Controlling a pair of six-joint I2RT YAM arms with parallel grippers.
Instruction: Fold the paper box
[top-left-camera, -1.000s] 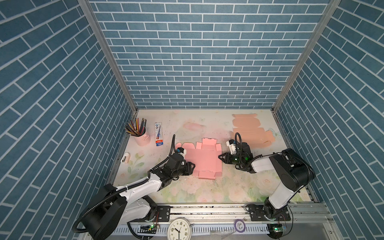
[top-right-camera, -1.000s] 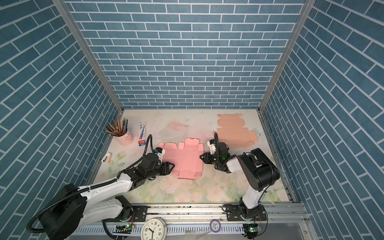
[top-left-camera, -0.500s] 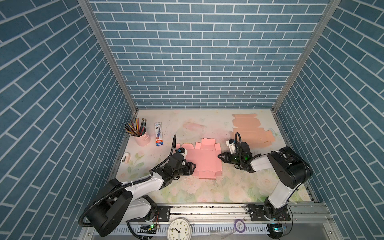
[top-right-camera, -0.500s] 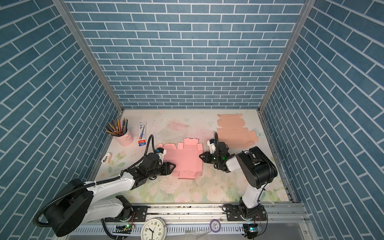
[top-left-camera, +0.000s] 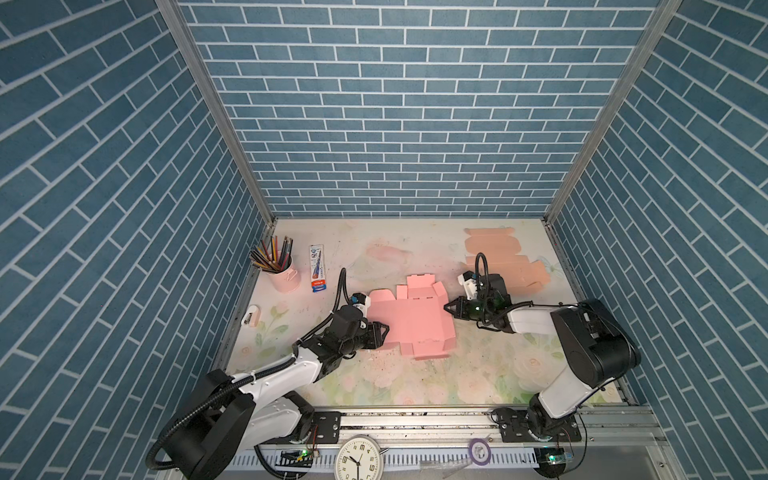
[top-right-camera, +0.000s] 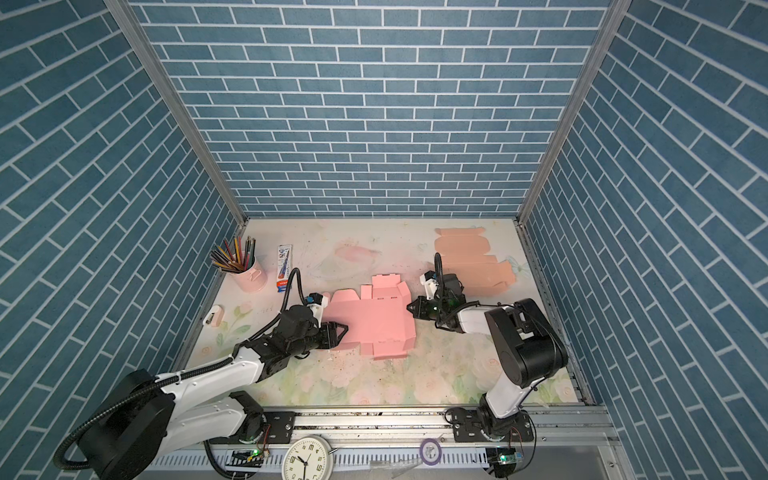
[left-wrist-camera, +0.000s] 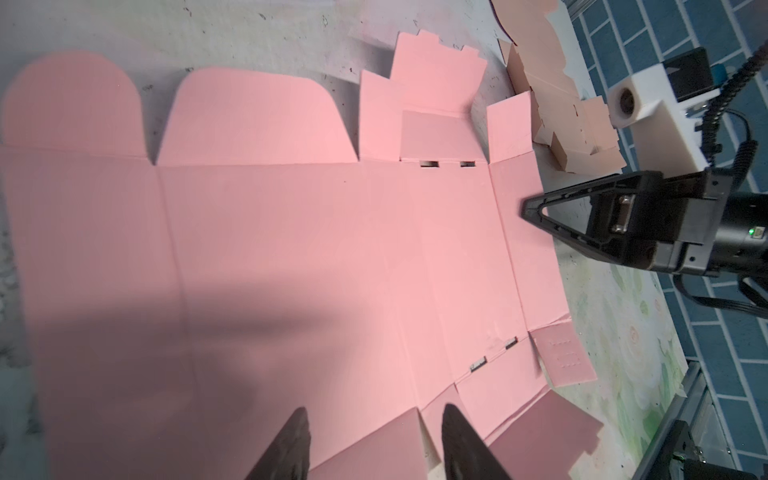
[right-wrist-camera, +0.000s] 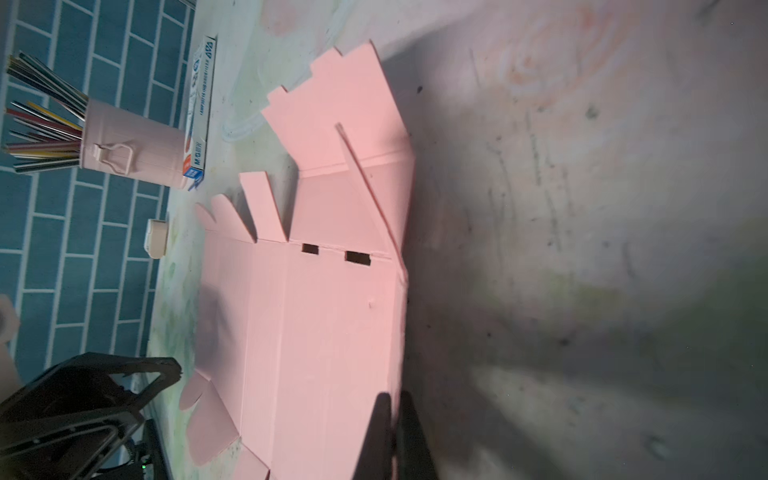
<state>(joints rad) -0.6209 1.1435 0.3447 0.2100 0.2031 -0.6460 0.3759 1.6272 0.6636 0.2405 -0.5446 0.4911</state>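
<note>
Pinching paper box (top-left-camera: 409, 322) edge, right tool (top-left-camera: 447, 308) has bare table (top-left-camera: 478, 374) alongside.

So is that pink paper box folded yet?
Not yet: the pink paper box lies spread flat, only some end flaps raised.

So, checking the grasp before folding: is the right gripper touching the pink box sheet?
Touching. The right wrist view shows the right gripper shut on the pink box sheet, whose edge runs in between the fingertips.
</note>
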